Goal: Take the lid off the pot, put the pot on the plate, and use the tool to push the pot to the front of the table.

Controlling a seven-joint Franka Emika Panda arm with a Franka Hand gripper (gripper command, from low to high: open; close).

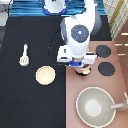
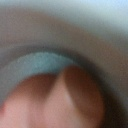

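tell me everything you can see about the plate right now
The plate is a flat, round, cream-beige disc with a slightly darker rim, material unclear. It lies flat on the black table, toward the exterior view's left, and nothing rests on it. The white spatula lies apart from it, toward the view's top left. The gripper hangs over the stove's edge to its right, not touching it.

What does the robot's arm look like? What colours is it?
The arm is mostly white and rounded, with a big dark grey round cap on top. Its gripper is a white box with a blue block underneath, over the brown stove, holding a small pinkish thing. A thin dark cable curves beside the arm.
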